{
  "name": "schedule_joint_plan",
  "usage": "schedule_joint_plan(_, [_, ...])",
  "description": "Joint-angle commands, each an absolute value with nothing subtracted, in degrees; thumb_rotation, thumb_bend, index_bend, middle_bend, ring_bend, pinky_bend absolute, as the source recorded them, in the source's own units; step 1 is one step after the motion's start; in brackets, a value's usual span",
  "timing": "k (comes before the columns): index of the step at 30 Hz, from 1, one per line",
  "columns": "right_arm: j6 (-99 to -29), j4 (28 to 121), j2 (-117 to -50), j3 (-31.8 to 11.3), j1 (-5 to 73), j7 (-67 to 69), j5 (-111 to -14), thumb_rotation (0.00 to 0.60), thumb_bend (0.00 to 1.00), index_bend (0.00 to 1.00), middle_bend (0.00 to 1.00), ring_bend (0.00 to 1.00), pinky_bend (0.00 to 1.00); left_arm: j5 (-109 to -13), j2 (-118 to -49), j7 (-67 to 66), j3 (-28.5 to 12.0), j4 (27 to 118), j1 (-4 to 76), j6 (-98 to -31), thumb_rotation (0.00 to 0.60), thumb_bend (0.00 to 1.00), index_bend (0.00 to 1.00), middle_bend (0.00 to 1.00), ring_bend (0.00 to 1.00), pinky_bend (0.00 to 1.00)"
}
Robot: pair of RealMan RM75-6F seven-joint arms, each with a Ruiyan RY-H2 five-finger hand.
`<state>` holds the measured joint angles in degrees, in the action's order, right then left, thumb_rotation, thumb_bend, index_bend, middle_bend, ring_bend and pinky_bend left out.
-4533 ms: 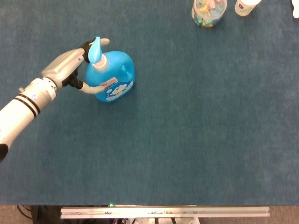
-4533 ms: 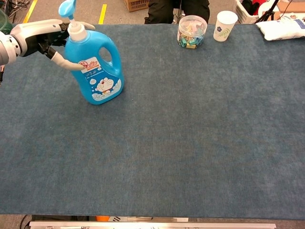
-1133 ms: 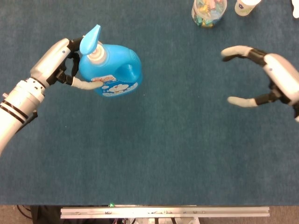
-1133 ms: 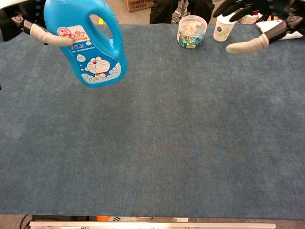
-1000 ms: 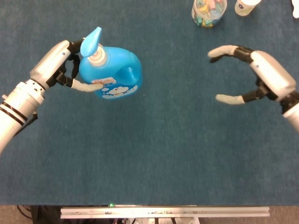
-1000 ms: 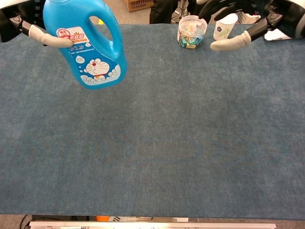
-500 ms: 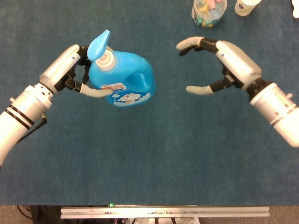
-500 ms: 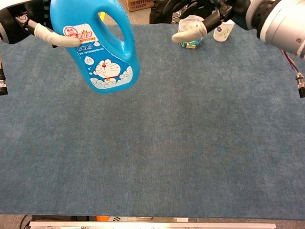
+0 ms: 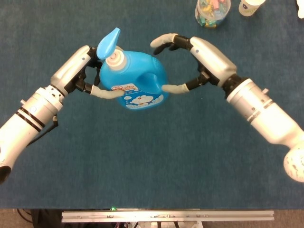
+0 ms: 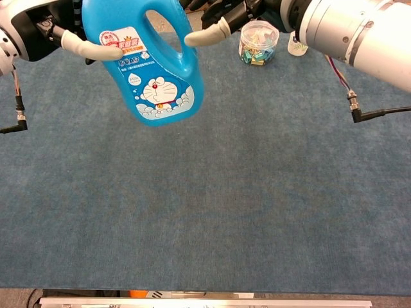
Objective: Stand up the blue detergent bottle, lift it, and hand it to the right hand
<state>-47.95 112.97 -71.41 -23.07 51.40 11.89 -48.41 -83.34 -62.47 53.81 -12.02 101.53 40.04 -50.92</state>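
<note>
The blue detergent bottle [image 10: 156, 61] hangs upright in the air above the left part of the table [image 10: 257, 212], clear of the cloth, so the standing and lifting look done and the handover is the step in hand. The left hand [image 9: 76, 71] grips it high up by the neck, just under the pump top [image 9: 108, 45], with one finger [image 10: 90, 48] laid across the front label; holding it there leaves the handle side free for the other hand. The right hand [image 9: 199, 59] is spread wide around that handle side, one finger [image 9: 178, 88] touching or nearly touching the front and another curled over the back. It has not closed, so the left hand appears to carry all the weight.

The label shows a blue cartoon cat among white bubbles, with a red and yellow brand mark above it; the writing is too small to read.

Farther back stand a clear jar of coloured bits [image 10: 258, 42] and a paper cup [image 9: 249, 6], well apart from the bottle.
</note>
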Motion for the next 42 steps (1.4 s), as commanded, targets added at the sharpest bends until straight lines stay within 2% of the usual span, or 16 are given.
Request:
schedule_joint_plan(1, [-47.76,112.61,-72.2,-23.46,51.97,12.38,-47.44,0.6,0.12,0.27,0.35,0.22,0.23,-83.17,-62.73,53.74,-11.99,101.38,40.18,-50.97,0.6,0.15,0.43,0.5,0.45,0.73])
schedule_joint_plan(15, [-43.21,109.56,-75.21,-24.4,49.73,22.6,-51.45,0.6,0.12,0.3,0.38,0.27,0.26,-83.05,-63.69,55.48,-11.64,99.76,40.56,-51.33,0.6,0.15,0.43,0.5,0.45,0.73])
schedule_joint_plan(30, [-41.63,108.66,-76.39,-24.95,49.74,25.72,-55.68,0.6,0.12,0.31,0.4,0.29,0.28,-82.92,-64.3,56.42,-11.42,99.43,41.22,-51.22,0.6,0.15,0.43,0.5,0.45,0.73])
schedule_joint_plan(42, [-43.51,108.47,-77.94,-24.53,49.41,25.8,-55.33,0.6,0.16,0.38,0.45,0.36,0.39,-81.86,-65.06,56.81,-11.62,98.38,41.82,-50.55,0.6,0.15,0.43,0.5,0.45,0.73])
